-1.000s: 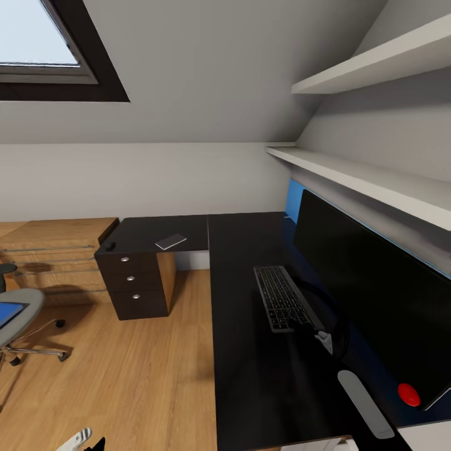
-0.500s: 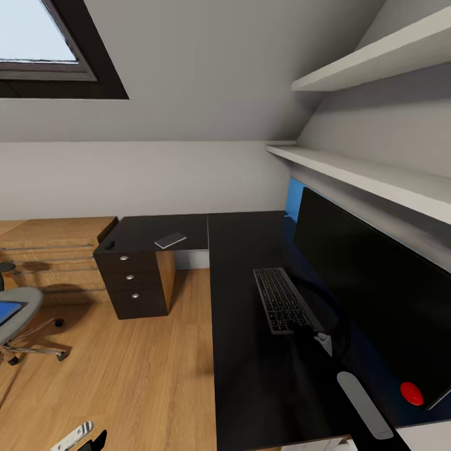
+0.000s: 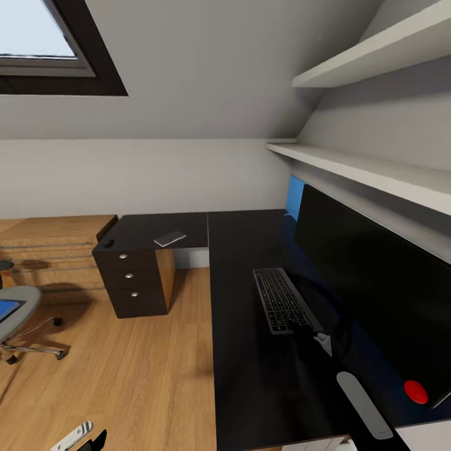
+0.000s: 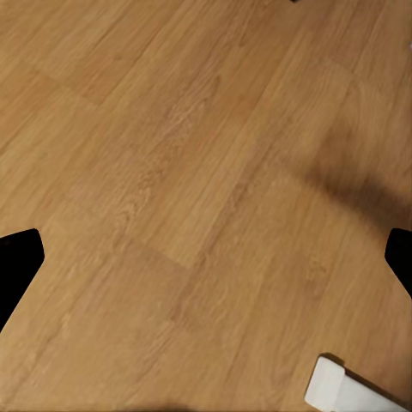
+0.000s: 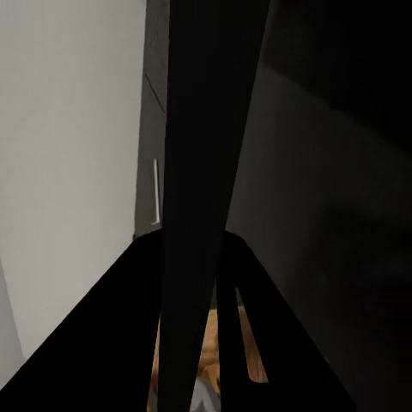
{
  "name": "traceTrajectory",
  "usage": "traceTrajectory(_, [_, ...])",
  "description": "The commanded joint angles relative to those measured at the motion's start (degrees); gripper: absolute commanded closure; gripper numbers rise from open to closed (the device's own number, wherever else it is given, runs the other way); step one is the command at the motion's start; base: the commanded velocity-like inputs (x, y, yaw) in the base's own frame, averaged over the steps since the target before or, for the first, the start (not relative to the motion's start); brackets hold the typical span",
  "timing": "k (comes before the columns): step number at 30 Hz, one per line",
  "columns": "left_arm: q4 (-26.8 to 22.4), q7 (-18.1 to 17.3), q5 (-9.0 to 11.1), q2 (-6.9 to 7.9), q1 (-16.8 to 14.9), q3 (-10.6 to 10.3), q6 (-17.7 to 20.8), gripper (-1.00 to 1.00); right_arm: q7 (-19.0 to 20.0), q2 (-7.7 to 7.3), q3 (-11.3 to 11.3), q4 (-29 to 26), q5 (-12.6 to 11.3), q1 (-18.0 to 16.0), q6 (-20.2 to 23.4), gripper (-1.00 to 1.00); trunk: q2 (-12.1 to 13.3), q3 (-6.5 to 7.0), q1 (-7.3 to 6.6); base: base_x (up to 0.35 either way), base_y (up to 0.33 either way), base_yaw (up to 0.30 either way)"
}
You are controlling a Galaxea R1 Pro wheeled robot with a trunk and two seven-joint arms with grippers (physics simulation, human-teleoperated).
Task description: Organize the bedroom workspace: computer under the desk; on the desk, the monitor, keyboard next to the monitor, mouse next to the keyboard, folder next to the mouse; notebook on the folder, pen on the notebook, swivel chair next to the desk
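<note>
The keyboard [image 3: 282,299] is held in my right pincer over the black L-shaped table [image 3: 250,363] just in front of the monitor [image 3: 369,294]. On the table's far wing sit the notebook [image 3: 170,238] and, near the corner, the mouse [image 3: 108,243]. The swivel chair [image 3: 15,310] stands well apart, the blue folder [image 3: 6,309] on its seat. The left pincer [image 4: 206,257] hangs released above the wooden floor [image 4: 172,172]; the right pincer is closed on the keyboard.

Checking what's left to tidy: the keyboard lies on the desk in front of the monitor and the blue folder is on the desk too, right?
Not quite. The keyboard is still held in the right pincer above the desk before the monitor, and the head view shows the blue folder on the chair, not the desk.
</note>
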Motion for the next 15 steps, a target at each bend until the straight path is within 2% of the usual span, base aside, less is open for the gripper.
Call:
traceTrajectory(1, [-0.02,-0.03,0.60,0.02,-0.02,-0.08,-0.14,-1.00,0.26,-0.04,0.08,0.01,-0.48,-0.04,0.05,1.00,-0.46,-0.25,0.23,0.000,0.000,0.000])
traceTrajectory(15, [-0.05,-0.03,0.60,0.02,-0.02,-0.12,-0.14,-1.00,0.26,-0.04,0.08,0.01,-0.48,-0.04,0.08,1.00,-6.07,-2.76,3.30,0.000,0.000,0.000])
